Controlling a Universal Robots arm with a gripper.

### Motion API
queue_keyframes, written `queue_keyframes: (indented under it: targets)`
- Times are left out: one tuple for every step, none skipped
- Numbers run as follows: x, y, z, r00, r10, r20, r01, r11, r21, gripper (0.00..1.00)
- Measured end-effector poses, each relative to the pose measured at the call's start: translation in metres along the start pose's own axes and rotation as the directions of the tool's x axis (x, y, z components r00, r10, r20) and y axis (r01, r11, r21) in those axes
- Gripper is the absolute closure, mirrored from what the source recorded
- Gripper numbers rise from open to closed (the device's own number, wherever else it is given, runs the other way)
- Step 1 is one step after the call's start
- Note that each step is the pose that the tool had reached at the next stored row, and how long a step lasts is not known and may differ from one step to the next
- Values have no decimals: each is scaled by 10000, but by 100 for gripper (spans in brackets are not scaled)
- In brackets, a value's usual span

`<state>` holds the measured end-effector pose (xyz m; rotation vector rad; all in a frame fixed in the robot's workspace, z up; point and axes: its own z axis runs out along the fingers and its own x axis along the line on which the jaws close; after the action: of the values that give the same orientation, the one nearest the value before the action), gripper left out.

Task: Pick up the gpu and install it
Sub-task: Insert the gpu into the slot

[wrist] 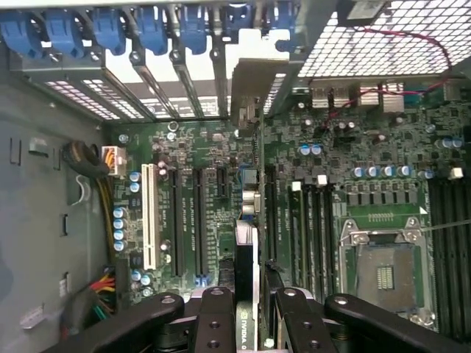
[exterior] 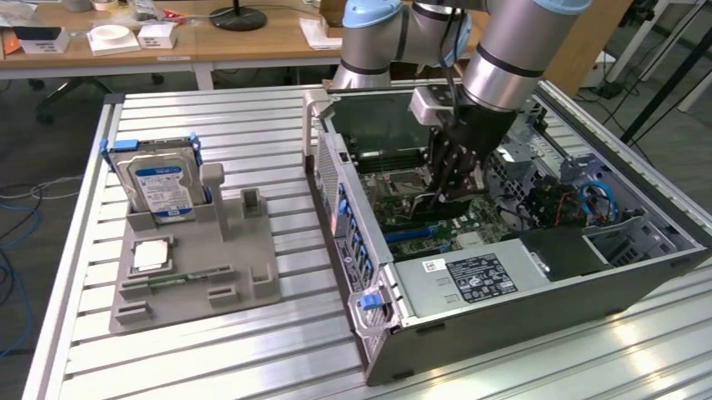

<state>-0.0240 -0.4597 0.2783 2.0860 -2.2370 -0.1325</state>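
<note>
Right of centre in the exterior view, inside the open computer case, clamps the gpu edge-on in the gripper, upright over the expansion slots of the motherboard, near the blue clips.

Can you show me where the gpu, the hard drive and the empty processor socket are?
gpu [wrist: 246,273]: wrist view, on its thin edge facing the camera.
hard drive [exterior: 162,190]: exterior view, on its blue-white label.
processor socket [wrist: 383,273]: wrist view, on the pin field in its middle.
</note>
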Motion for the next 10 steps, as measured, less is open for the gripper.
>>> queue_keyframes:
  targets:
    - [14, 1, 4, 10000, 1, -7, -1, 10000, 1, 74]
    - [24, 3, 9, 10000, 1, -14, -1, 10000, 1, 74]
    - [32, 7, 14, 10000, 2, -20, -2, 10000, 1, 74]
    - [37, 11, 20, 10000, 1, -24, -1, 10000, 2, 74]
    - [41, 18, 29, 10000, 2, -25, -2, 10000, 3, 74]
    - [42, 28, 39, 10000, 2, -29, -2, 10000, 3, 74]
    - [43, 35, 49, 10000, 3, -30, -3, 10000, 3, 74]
    - [43, 40, 59, 10000, 3, -30, -3, 10000, 2, 74]
    - [44, 47, 67, 10000, 3, -30, -3, 10000, 2, 74]
    - [44, 54, 75, 10000, 3, -31, -3, 10000, 2, 74]
